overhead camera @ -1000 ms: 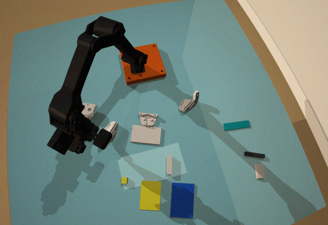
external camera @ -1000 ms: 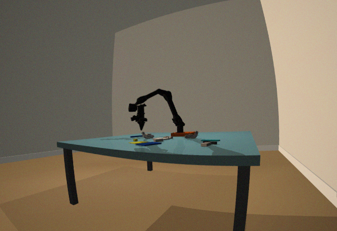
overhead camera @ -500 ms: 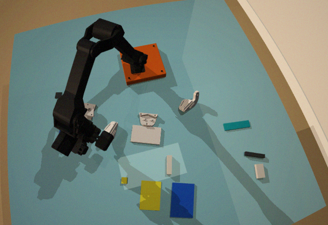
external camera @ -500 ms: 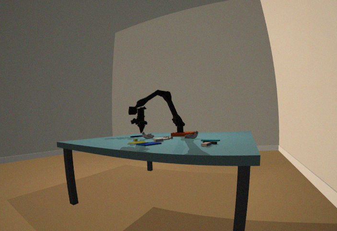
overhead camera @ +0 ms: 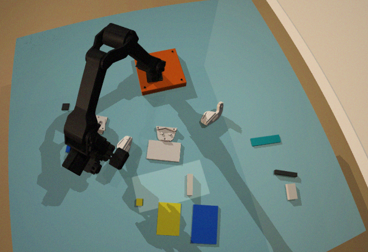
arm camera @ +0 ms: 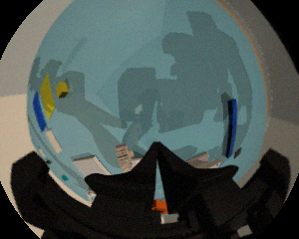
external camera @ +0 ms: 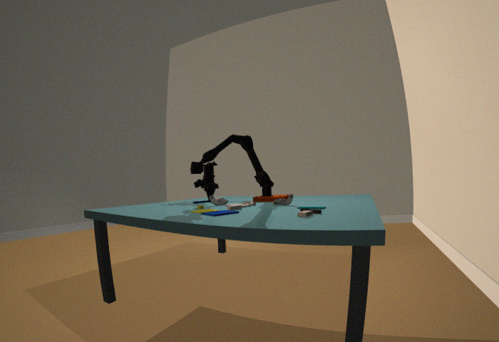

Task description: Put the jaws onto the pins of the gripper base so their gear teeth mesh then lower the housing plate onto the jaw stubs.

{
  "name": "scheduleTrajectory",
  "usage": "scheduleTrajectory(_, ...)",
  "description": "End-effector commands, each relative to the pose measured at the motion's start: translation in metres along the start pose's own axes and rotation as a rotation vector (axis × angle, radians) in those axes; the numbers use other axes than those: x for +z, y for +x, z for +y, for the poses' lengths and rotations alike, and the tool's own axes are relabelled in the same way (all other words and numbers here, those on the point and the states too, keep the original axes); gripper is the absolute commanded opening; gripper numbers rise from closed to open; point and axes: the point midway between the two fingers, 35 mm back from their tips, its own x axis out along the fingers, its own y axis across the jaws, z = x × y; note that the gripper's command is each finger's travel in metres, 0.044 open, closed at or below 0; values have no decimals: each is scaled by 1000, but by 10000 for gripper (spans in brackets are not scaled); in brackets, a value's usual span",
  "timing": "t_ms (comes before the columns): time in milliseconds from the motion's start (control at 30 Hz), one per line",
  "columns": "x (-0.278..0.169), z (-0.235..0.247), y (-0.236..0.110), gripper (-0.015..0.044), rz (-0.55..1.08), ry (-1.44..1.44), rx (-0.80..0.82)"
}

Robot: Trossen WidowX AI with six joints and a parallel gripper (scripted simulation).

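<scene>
From left to right on the teal table (overhead camera: 235, 208) (external camera: 258, 236), a small black square (overhead camera: 65, 106) (arm camera: 238, 152) lies above a blue strip (overhead camera: 68, 148) (external camera: 200, 201) (arm camera: 232, 127), partly hidden by my black arm (overhead camera: 86, 88) (external camera: 229, 139). The white housing plate (overhead camera: 102, 123) peeks out beside my elbow. My black gripper (overhead camera: 101, 151) (external camera: 209, 199) (arm camera: 156, 143) points down, jaws together, nothing between them, its tips low beside the first white, ribbed jaw (overhead camera: 124, 143) (external camera: 218, 200) (arm camera: 123, 156). A small yellow cube (overhead camera: 139, 202) (external camera: 200, 206) (arm camera: 63, 90) sits near a flat yellow panel (overhead camera: 169, 219) (arm camera: 47, 97). At center, the white, trapezoidal gripper base (overhead camera: 166, 133) shows its two pins bare, just above a white ribbed block (overhead camera: 163, 150) (arm camera: 91, 165); my orange mounting base (overhead camera: 175, 65) (external camera: 264, 199) stands behind. A slim white bar (overhead camera: 189, 185) (arm camera: 54, 141) and a blue panel (overhead camera: 204, 224) (external camera: 219, 212) (arm camera: 39, 112) follow. The second white jaw (overhead camera: 211, 116) (external camera: 284, 199), with a curved arm, lies well apart from the base. At far right are a teal bar (overhead camera: 265, 140) (external camera: 311, 207), a black bar (overhead camera: 285, 173) and a small white block (overhead camera: 291, 191) (external camera: 304, 214).
</scene>
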Motion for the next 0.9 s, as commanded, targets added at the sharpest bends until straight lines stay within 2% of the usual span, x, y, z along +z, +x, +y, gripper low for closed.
scheduleTrajectory(0,0,1,1,0,0,-5,1)
scheduleTrajectory(867,0,43,1,0,0,-5,5)
